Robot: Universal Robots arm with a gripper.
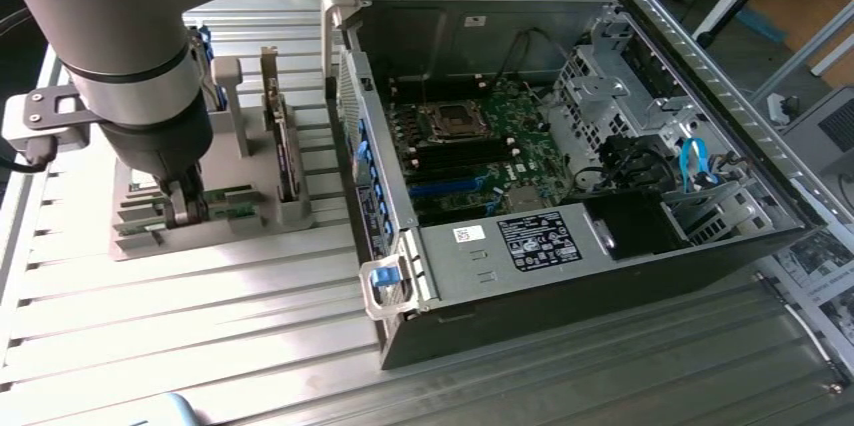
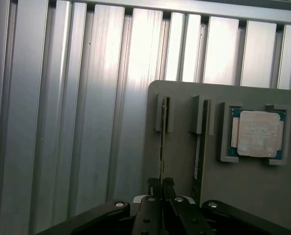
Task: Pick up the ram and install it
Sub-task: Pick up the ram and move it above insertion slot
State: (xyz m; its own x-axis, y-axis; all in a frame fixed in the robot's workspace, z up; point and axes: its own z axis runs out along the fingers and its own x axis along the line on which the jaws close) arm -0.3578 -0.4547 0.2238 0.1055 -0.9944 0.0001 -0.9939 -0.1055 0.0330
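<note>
The ram (image 2: 162, 142) stands on edge in a slot of a grey holder (image 2: 180, 161), seen as a thin dark line in the wrist view. My gripper (image 2: 161, 183) is shut on it, with one black fingertip pressed against each side of the stick. In the exterior view my gripper (image 1: 187, 208) reaches straight down into the holder (image 1: 147, 241) at the exterior view's left, and a bit of the green ram (image 1: 230, 210) shows beside the fingers. The open computer case (image 1: 387, 286) with its green motherboard (image 1: 467, 146) lies at the exterior view's right, apart from the gripper.
A second thin stick (image 2: 199, 147) stands in the neighbouring slot, and a square silver CPU (image 2: 258, 133) rests in the holder's pocket. A tall dark expansion card (image 1: 279, 146) stands upright between the holder and the case. Ribbed aluminium table (image 1: 200, 326) lies all around.
</note>
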